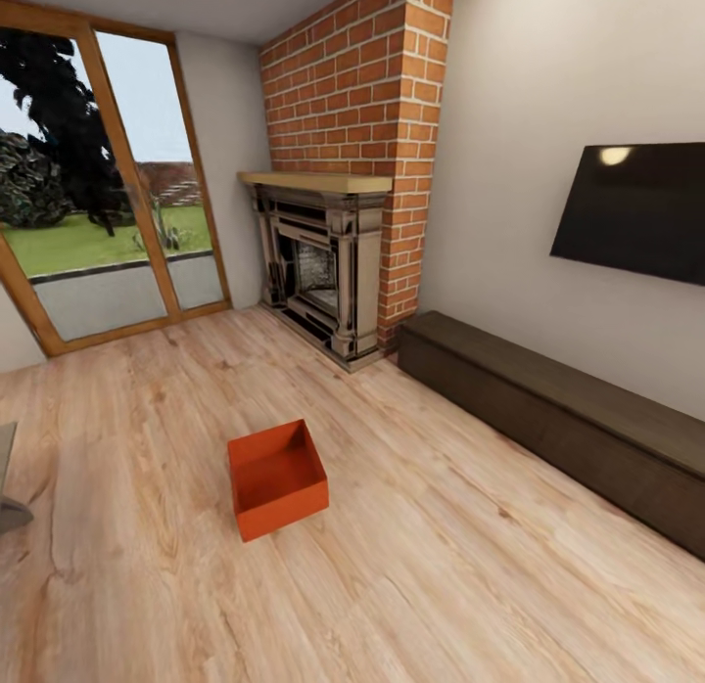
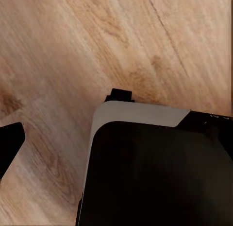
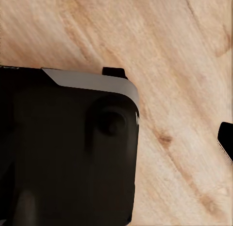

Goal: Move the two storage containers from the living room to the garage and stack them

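Head view: one empty storage container (image 1: 277,478) on wood floor (image 1: 441,566); gripper states cannot be told.

One storage container (image 1: 278,478) visible in the living room — orange-red rectangular bin, open top facing up, thin plain walls, inside looks empty. Sits flat and upright on the light wood-plank floor (image 1: 441,566), turned slightly so one corner points toward the camera. It's out in open floor, well apart from the brick fireplace (image 1: 323,267) and the long dark low bench (image 1: 558,419) — nothing touching it.
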Robot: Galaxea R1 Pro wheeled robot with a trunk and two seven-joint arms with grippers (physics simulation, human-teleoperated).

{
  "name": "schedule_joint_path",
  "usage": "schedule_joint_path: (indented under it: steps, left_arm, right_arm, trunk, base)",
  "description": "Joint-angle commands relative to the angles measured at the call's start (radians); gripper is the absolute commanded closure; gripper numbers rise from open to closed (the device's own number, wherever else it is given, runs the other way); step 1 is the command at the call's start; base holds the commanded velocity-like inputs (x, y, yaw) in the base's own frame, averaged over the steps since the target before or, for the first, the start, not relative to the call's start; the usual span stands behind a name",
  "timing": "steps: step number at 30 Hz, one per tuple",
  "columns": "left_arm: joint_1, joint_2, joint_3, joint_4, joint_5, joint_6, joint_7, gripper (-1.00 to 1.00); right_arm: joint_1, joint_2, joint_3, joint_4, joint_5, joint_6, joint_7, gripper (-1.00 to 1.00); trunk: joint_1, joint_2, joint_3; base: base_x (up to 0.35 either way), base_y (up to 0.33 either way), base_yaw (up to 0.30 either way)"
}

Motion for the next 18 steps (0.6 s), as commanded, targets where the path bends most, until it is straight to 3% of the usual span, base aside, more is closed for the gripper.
schedule_joint_path:
  steps: [1,18]
  left_arm:
    - [-0.001,0.0,0.004,0.001,0.008,-0.004,0.0,-1.0]
    - [-0.001,0.0,0.004,0.0,0.008,-0.004,0.0,-1.0]
  right_arm:
    - [-0.001,0.001,0.008,0.003,-0.009,-0.005,0.0,-1.0]
    - [-0.001,0.001,0.008,0.003,-0.009,-0.005,0.0,-1.0]
  trunk:
    - [0.001,-0.001,-0.001]
    - [0.001,-0.001,-0.001]
  base:
    - [0.323,0.0,0.0]
    - [0.323,0.0,0.0]
